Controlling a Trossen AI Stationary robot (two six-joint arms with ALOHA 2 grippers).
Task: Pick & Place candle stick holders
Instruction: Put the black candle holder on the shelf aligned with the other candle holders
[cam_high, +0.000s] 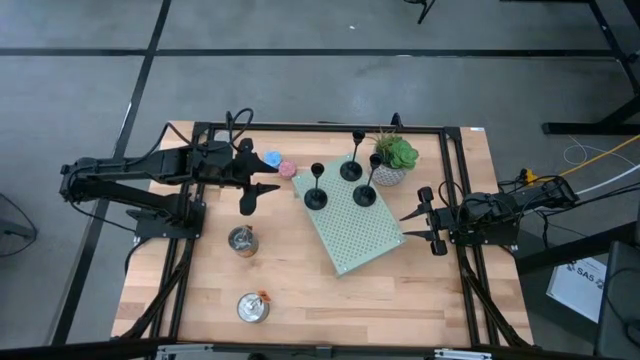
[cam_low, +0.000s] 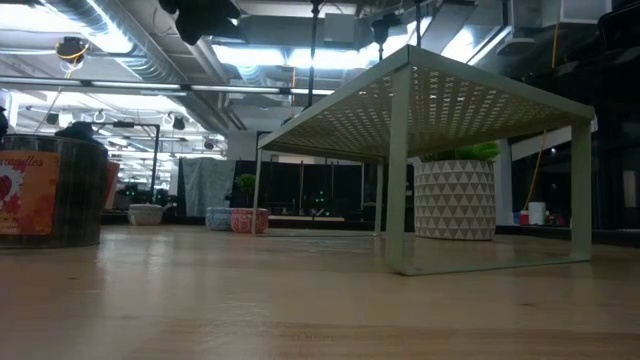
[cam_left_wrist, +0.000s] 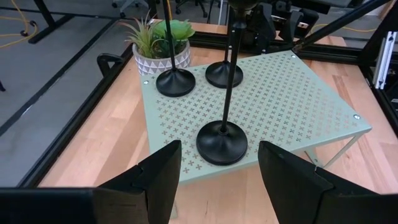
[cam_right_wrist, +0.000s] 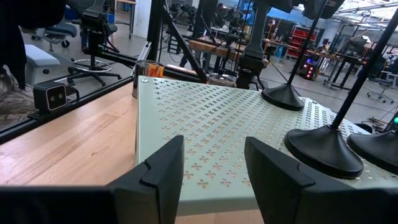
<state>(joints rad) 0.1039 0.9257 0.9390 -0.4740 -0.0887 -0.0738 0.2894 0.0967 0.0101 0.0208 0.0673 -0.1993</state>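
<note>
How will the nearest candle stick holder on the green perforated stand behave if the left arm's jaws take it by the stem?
The nearest candle stick holder looks top-heavy: a tall thin stem on a small round base, so a sideways nudge may tip it. It probably stays rigid. The smooth stem could slip in the left gripper, whose jaws are open.

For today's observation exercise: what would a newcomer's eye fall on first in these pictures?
Three black candle stick holders stand on a pale green perforated stand set at an angle mid-table, a potted plant at its far corner. The open left gripper and open right gripper face it from either side.
</note>
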